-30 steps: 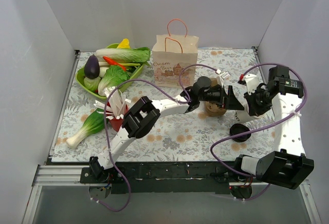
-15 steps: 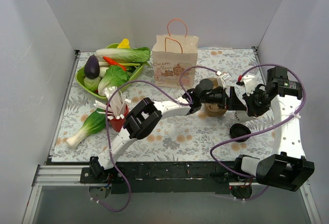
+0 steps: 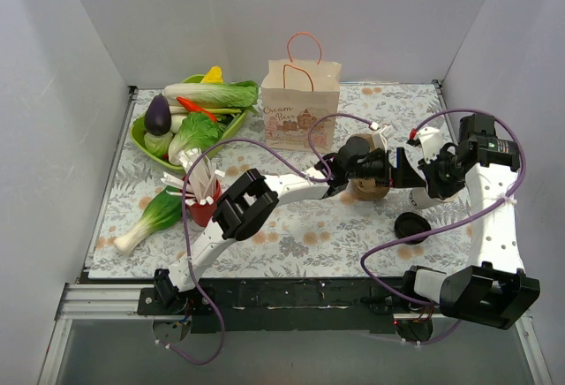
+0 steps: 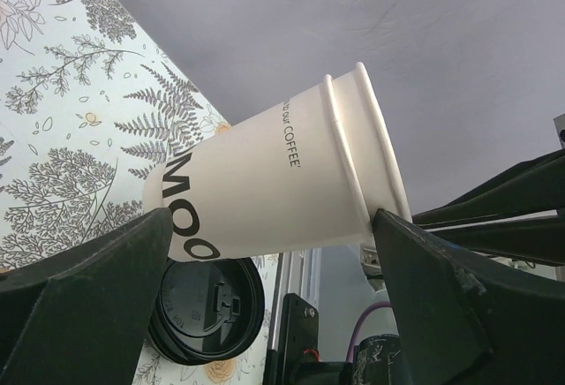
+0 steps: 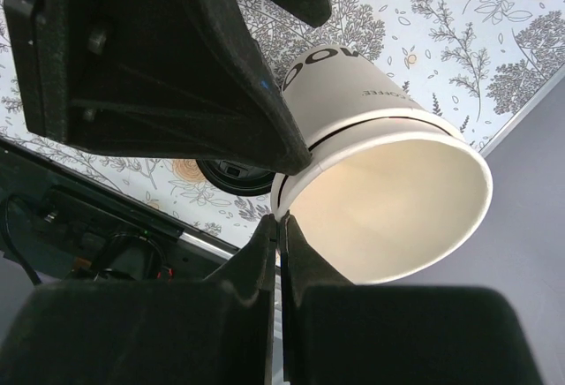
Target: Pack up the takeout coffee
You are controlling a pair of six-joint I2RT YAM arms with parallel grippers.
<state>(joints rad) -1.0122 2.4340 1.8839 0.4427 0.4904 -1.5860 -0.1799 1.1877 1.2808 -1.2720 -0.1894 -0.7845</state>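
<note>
Near edge: a black rail (image 3: 265, 295) runs along the front of the table, with both arm bases on it.
Table (image 3: 300, 235): covered with a pale cloth printed with grey ferns and peach flowers.
Black lid (image 3: 411, 224): loose and lying flat on the cloth at near right.
White cup (image 4: 265, 182): lidless, tipped on its side in the air above the black lid.
Cup writing: large black "MOO", cut off by a finger, and a small line ending "our COFFEE".
Right hand (image 5: 279, 230): pinched narrow on the white cup's rim, one finger inside and one outside.
Left hand (image 4: 269, 217): spread wide, with a finger at each end of the white cup; I cannot tell whether they touch it.
Cup carrier (image 3: 369, 191): a brown cardboard one lying mid-right on the table, beneath the left hand, partly hidden.
Left side: a bok choy (image 3: 150, 222) and a red pot (image 3: 202, 208) of white sticks, then a green tray (image 3: 141, 149) of vegetables farther back.
Paper bag (image 3: 300, 102): upright at far centre, printed "Cream"; the second word is unreadable.
Room: plain white walls (image 3: 79, 58) on three sides.
</note>
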